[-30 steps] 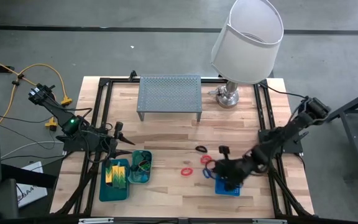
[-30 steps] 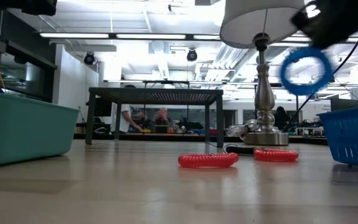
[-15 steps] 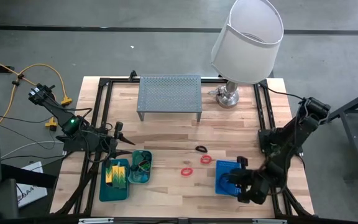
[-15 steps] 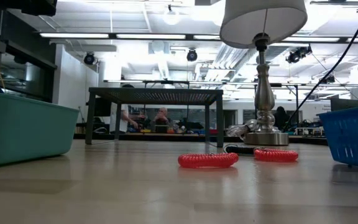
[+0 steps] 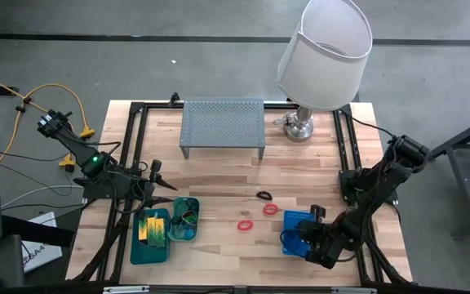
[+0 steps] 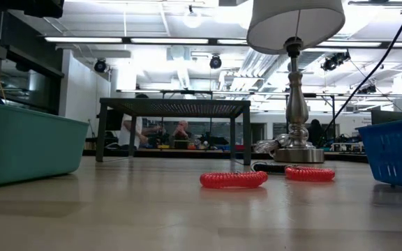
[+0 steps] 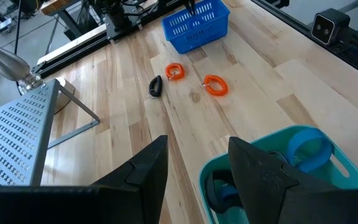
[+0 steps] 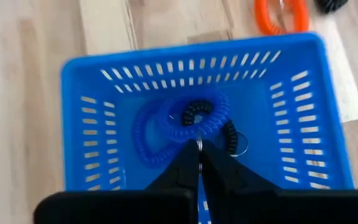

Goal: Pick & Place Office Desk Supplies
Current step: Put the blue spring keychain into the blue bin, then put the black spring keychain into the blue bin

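Observation:
My right gripper point(image 8: 199, 151) point(image 5: 300, 238) points steeply down into the blue mesh basket point(image 8: 92, 99) point(image 5: 294, 219), shut on a blue band loop point(image 8: 188, 124). A second blue loop point(image 8: 143, 140) and a black loop point(image 8: 230, 134) lie on the basket's floor. Two red loops point(image 5: 245, 224) point(image 5: 270, 209) and a black loop point(image 5: 263, 195) lie flat on the table. My left gripper point(image 7: 194, 177) point(image 5: 160, 175) waits open above the small teal tray point(image 7: 347, 171), which holds a blue loop point(image 7: 309, 149). Yellow-green blocks point(image 5: 152, 229) sit in the larger teal tray point(image 5: 137, 249). My right gripper pinches a thin metal ring point(image 8: 199, 142) at the blue loop's edge between its two fingertips, coming from above. The loop hangs below the tips, inside the basket. Whether it rests on the basket's floor I cannot tell.
The grey perforated riser shelf point(image 5: 223, 124) and the white-shaded lamp point(image 5: 323, 53) stand along the far edge. Black rails point(image 5: 129, 155) run down both table sides. Bare wood point(image 5: 219, 175) lies between the shelf and the loops.
My right gripper has swung from beside the red loops toward the table's near edge and over the basket, sinking, tipping steeper and rolling. It stays shut. The blue loop has gone with it, out of the low view and down into the basket.

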Available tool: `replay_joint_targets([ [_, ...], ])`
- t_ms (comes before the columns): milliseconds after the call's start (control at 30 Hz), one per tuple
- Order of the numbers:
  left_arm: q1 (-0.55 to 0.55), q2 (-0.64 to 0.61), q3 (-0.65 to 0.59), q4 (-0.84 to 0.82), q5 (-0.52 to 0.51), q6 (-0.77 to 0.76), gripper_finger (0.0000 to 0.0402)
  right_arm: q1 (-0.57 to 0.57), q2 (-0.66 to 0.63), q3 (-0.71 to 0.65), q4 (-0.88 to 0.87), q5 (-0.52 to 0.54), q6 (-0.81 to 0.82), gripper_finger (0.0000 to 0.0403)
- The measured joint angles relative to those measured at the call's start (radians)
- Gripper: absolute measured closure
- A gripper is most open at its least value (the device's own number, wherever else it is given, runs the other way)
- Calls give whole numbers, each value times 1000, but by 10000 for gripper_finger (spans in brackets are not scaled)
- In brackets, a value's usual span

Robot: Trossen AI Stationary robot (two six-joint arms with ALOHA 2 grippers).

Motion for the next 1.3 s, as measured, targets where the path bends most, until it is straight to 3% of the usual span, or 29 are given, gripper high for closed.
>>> replay_joint_targets([
  [367, 0, 0, 0, 0, 0, 0, 240, -33, 38, 0, 0, -30, -3, 386],
  [867, 0, 0, 0, 0, 0, 0, 240, -34, 38, 0, -1, -27, -6, 310],
  [1133, 0, 0, 0, 0, 0, 0, 240, -40, 31, 0, -23, -1, -5, 307],
  [1300, 0, 0, 0, 0, 0, 0, 240, -89, -41, 0, -49, 49, -48, 308],
])
